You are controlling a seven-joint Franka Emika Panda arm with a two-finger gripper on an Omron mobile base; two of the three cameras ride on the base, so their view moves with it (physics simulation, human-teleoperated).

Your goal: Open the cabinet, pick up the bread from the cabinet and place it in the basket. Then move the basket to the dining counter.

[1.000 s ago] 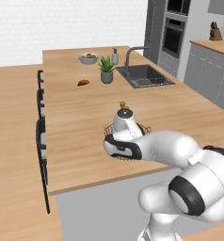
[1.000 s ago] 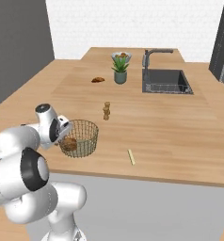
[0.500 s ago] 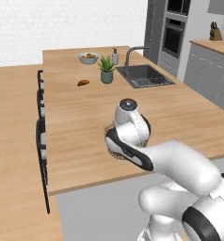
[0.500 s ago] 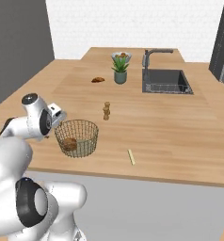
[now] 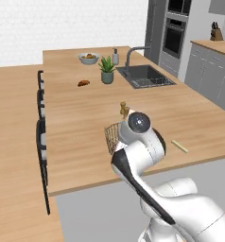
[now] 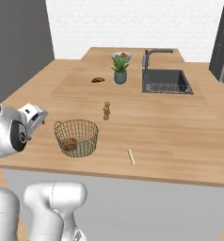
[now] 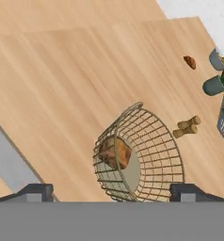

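With the basket standing on the dining counter near its front edge and the bread lying inside it against the left wall, the transfer step reads as complete or in its release phase. The gripper has both fingertips spread to full width, 1 on each side of the basket as seen from the hand view, and nothing sits between them; the basket is judged free of the grip. In the right base view the hand is just left of the basket and apart from its rim. The forearm runs up from the base and bends over the counter's near edge, and the wrist angles the hand toward the basket from the near left. In the left base view the wrist covers most of the basket. The next move, if any is needed, calls for a straight retreat up and away from the basket so that neither fingertip catches the wire mesh and drags it toward the edge. A small wooden figure stands farther back on the counter, well apart from the basket.
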